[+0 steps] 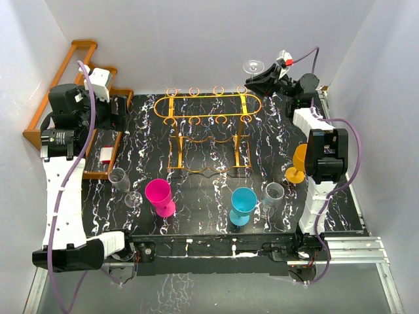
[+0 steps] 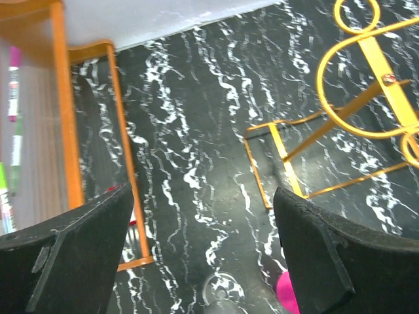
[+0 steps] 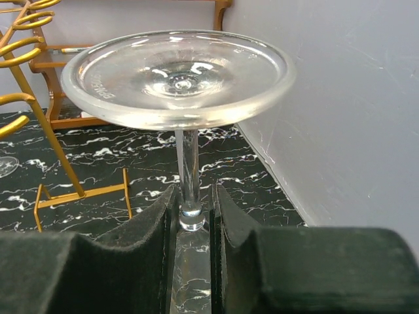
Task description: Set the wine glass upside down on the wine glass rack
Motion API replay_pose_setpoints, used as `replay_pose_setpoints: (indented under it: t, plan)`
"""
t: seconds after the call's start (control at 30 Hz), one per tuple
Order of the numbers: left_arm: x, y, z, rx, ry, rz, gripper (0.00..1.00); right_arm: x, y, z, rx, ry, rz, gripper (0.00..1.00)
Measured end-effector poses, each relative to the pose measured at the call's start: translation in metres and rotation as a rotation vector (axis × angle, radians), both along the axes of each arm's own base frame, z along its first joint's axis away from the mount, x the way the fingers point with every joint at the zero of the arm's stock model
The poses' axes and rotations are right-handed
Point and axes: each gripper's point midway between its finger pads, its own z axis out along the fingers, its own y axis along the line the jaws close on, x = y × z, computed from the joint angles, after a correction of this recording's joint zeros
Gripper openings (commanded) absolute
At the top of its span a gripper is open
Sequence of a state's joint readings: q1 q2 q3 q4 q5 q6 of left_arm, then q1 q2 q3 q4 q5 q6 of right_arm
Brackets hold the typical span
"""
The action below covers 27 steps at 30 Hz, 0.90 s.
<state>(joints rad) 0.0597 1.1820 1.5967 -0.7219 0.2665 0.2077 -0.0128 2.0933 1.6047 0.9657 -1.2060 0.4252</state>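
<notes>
Clear glass wine glass [image 3: 180, 78]: inverted, foot uppermost, stem pinched in the narrowly closed right gripper [image 3: 193, 212], raised near the right end of the orange-gold wire wine glass rack [image 1: 208, 108]. Not yet hung. Left gripper [image 2: 200, 222]: spread wide, holding nothing.

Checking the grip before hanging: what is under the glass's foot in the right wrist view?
The stem runs down from the foot into the right end effector, clamped between its fingers. Marbled table lies beyond. The bowl is mostly hidden behind the fingers.
</notes>
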Motion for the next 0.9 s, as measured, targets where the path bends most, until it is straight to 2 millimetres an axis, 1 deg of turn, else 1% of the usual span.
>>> replay_pose_setpoints:
  t: [0.13,0.27,0.4,0.53,0.67,0.73,0.9]
  plan:
    - [-0.003,-0.016,-0.009,-0.048,0.063,-0.083,0.86,-0.004,0.001,-0.001,-0.004,-0.028,0.009,0.08]
    - [-0.004,-0.023,-0.016,-0.071,0.108,-0.118,0.86,-0.011,0.003,0.001,-0.015,-0.071,0.033,0.08]
    - [-0.008,-0.025,-0.019,-0.074,0.126,-0.127,0.86,-0.019,0.013,0.006,-0.022,-0.116,0.067,0.08]
    - [-0.011,-0.024,-0.019,-0.066,0.133,-0.131,0.87,-0.029,0.028,0.009,-0.025,-0.137,0.113,0.08]
    - [-0.013,-0.023,-0.016,-0.054,0.129,-0.131,0.87,-0.036,0.039,0.011,-0.03,-0.158,0.146,0.08]
    - [-0.014,-0.022,-0.014,-0.049,0.125,-0.13,0.87,-0.038,0.042,0.011,-0.032,-0.164,0.156,0.08]
    - [-0.014,-0.02,-0.016,-0.039,0.13,-0.124,0.87,-0.04,0.042,0.011,-0.033,-0.178,0.158,0.08]
